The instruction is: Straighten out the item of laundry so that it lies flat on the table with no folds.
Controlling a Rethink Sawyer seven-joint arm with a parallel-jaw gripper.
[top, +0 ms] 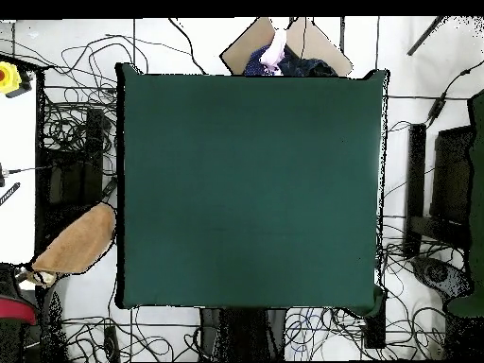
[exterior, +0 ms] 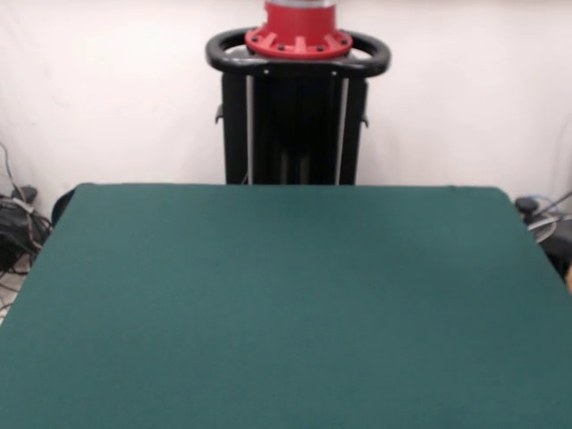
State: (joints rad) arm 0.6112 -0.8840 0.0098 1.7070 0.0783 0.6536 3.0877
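The table (exterior: 286,304) has a dark green top with nothing lying on it in either view (top: 250,189). An orange-tan cloth, which looks like the towel (top: 77,243), is off the table, beside its left edge in the overhead view. Its stripes and label cannot be made out. A sliver of the same orange shows at the right edge of the front view (exterior: 568,279). The arm and gripper do not show in the front view; only the pedestal (exterior: 295,116) with its red base stands behind the table.
An open cardboard box with pale and dark cloths shows past the table's top edge in the overhead view. Cables (top: 71,132) lie on the floor around the table. A yellow box with a red button (top: 9,76) is at the top left.
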